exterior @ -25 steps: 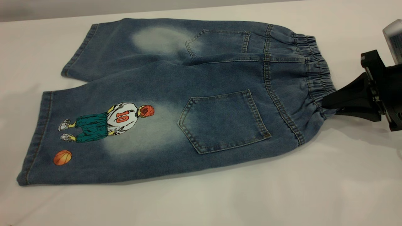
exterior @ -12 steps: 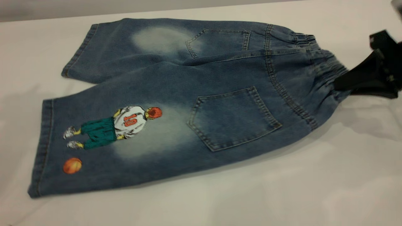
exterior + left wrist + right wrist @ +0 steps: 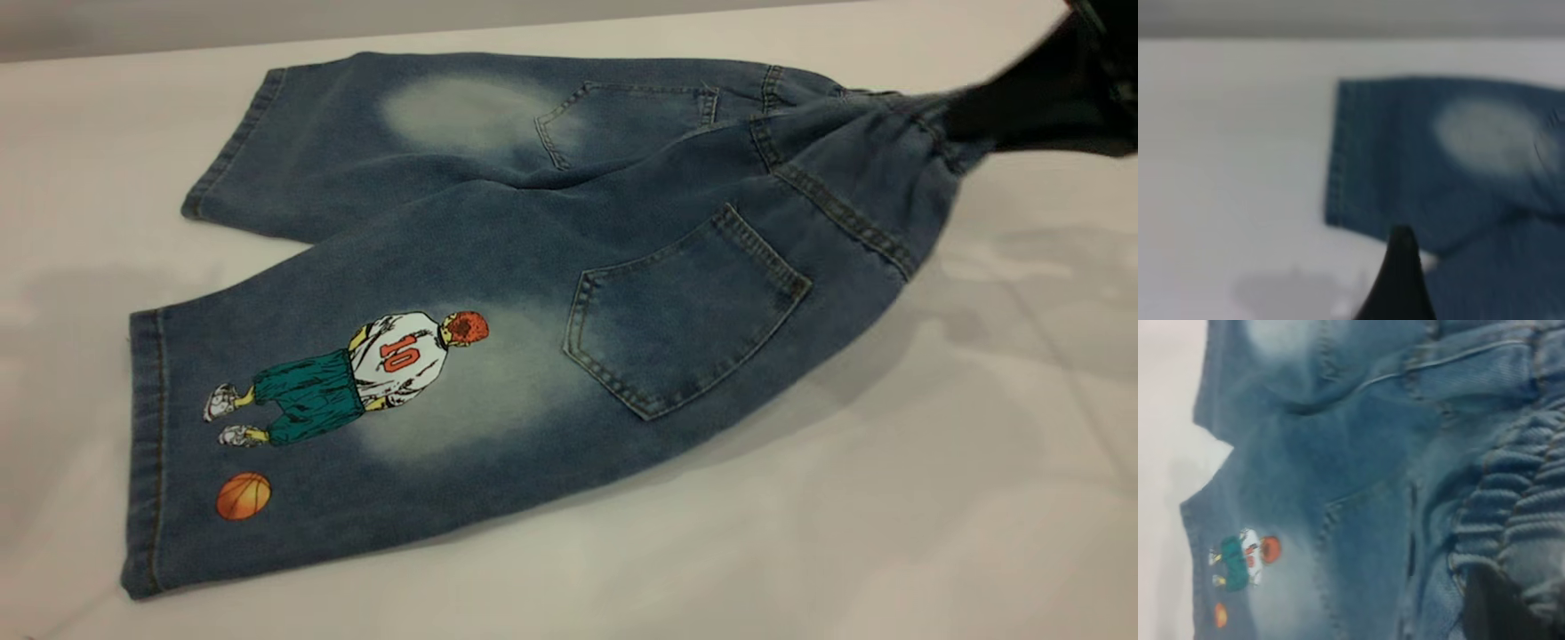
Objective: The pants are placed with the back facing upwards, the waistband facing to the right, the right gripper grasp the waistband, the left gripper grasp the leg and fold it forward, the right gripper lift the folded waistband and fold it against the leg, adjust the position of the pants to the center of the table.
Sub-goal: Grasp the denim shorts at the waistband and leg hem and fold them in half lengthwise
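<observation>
Pale and smooth, the large white table [image 3: 889, 533] fills the scene, with a grey strip of wall behind its far edge. On it lie the pants [image 3: 498, 267], knee-length blue denim shorts with faded pale patches and two back patch pockets, back side up. The leg [image 3: 293, 427] printed with a red-haired player in a white "10" jersey (an orange ball sits below his feet) rests flat on the near left part of the table, while the plain leg lies beyond it.

At the upper right, the right gripper [image 3: 965, 120], a black hand with tapered black fingers, pinches the gathered elastic waistband [image 3: 925, 124] and holds that end raised off the table, so the seat of the shorts slopes up toward it and casts a shadow beneath. In the right wrist view a dark finger [image 3: 1501, 607] presses against the ruched band.

One black fingertip of the left gripper [image 3: 1399, 273] hangs above the table just beside the plain leg's hem; I cannot tell whether its fingers are spread.
</observation>
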Motion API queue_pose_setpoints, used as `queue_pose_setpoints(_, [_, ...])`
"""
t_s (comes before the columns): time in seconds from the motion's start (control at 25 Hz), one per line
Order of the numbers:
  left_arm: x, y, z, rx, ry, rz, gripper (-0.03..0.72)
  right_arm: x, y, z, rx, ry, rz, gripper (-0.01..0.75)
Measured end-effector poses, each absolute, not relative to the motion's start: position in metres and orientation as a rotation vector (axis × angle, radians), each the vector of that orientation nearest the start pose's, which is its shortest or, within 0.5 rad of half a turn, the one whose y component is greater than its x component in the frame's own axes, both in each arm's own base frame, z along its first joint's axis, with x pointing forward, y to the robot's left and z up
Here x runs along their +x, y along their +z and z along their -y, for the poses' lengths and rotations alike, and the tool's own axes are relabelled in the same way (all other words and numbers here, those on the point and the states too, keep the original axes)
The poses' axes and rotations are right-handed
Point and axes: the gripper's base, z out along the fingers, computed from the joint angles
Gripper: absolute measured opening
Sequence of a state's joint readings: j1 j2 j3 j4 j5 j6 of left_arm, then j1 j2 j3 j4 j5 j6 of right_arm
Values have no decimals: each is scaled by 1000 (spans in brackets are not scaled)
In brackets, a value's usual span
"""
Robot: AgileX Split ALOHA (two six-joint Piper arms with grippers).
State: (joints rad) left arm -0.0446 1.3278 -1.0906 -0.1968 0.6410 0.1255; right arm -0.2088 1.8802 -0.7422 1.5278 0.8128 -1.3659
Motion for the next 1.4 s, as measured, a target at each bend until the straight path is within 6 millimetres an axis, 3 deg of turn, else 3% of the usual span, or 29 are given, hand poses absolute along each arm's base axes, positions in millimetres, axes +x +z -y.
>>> queue_pose_setpoints(0.12, [284, 316, 35, 161, -199, -2434, 546, 312, 123, -13, 118, 1009, -2504, 36])
queue_pose_setpoints(0.28, [284, 294, 54, 257, -243, -2586, 546, 321, 128, -11, 107, 966, -2532, 36])
queue_pose_setpoints(0.8, [294, 212, 105, 492, -280, -2953, 546, 322, 129, -4, 137, 850, -2586, 36])
queue_pose_setpoints(1.0, [290, 189, 107, 535, -274, -3095, 546, 322, 132, -3, 135, 833, -2577, 36])
queue_pose_setpoints(1.16, [273, 173, 101, 576, -234, -3200, 546, 323, 132, -3, 140, 827, -2577, 36])
queue_pose_setpoints(1.4, [249, 140, 96, 468, -275, -3219, 546, 322, 132, -3, 138, 825, -2578, 36])
